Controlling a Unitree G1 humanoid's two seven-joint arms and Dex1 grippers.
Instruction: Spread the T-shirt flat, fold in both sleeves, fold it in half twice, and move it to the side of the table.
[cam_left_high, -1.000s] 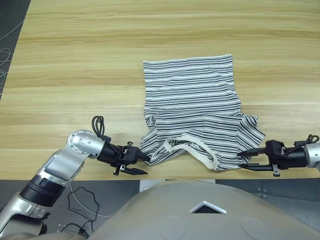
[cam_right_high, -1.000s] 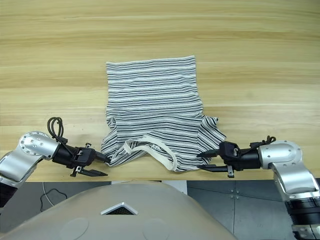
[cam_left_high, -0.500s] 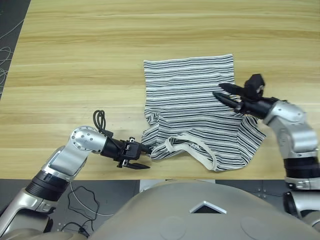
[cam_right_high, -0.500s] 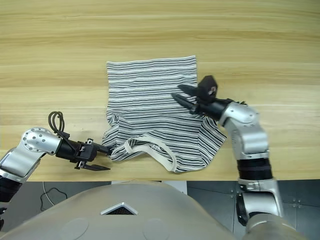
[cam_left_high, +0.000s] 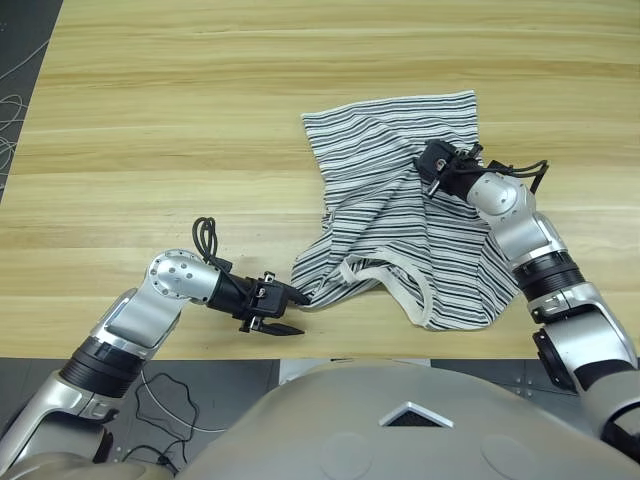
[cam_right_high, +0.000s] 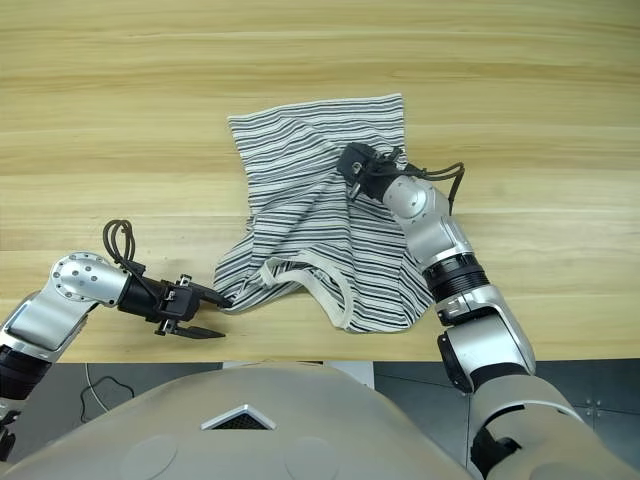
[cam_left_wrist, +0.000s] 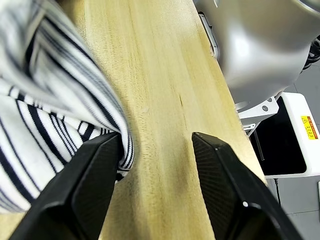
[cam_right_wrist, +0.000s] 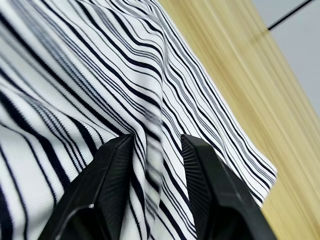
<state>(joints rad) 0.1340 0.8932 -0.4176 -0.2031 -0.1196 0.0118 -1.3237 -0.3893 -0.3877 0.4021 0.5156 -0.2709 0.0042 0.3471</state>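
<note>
Pushing the T-shirt (cam_left_high: 390, 130), rumpled at the front of the surface (cam_left_high: 150, 120), with my right claw (cam_left_high: 428, 172); left claw (cam_left_high: 290, 312) gapes beside its corner, holding nothing. Limp, light cloth, so I'd grip hems.

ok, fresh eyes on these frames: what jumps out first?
The black-and-white striped T-shirt lies rumpled, not flat, near the front edge of the light wooden table. The right gripper, part open, pushes the cloth on the shirt's right half, and the folds converge on it. The left gripper sits open at the shirt's near-left corner, one finger against the fabric.
</note>
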